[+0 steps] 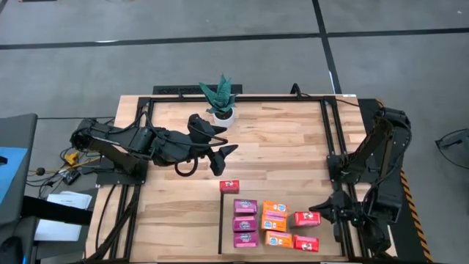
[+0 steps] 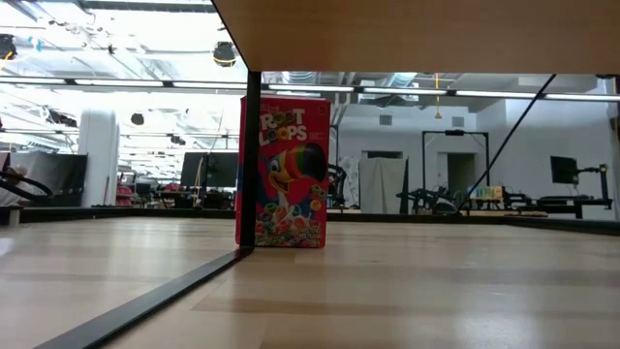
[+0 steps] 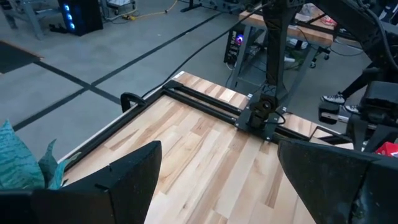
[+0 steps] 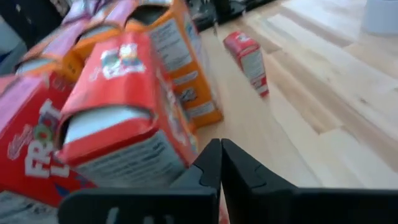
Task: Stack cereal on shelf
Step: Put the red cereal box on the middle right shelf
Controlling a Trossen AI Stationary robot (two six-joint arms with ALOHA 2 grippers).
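Eight small cereal boxes sit on the shelf point(image 1: 322, 191), a light panel edged with a black strip. Three purple boxes point(image 1: 245, 222) and three orange boxes point(image 1: 275, 224) form two columns. Two red boxes point(image 1: 306, 218) stand beside them. A third red box point(image 1: 229, 186) stands alone and upright on the table by the strip, as the low view shows point(image 2: 283, 173). My right gripper point(image 1: 316, 208) point(image 4: 221, 152) is shut with nothing between its fingers, right beside the nearest red box point(image 4: 118, 112). My left gripper point(image 1: 226, 141) point(image 3: 217, 149) hovers open over mid-table, near the plant. My right gripper has its shut fingertips close against the side of the nearest red box point(image 4: 177, 146), coming level from the table's right. I cannot tell whether they touch it.
A potted green plant point(image 1: 220, 99) stands at the far middle of the table, and its leaves point(image 3: 18, 158) also show in the left wrist view. Black frame rails point(image 1: 330, 139) run along the table's sides. Bare wood point(image 1: 278, 143) lies between the plant and the shelf.
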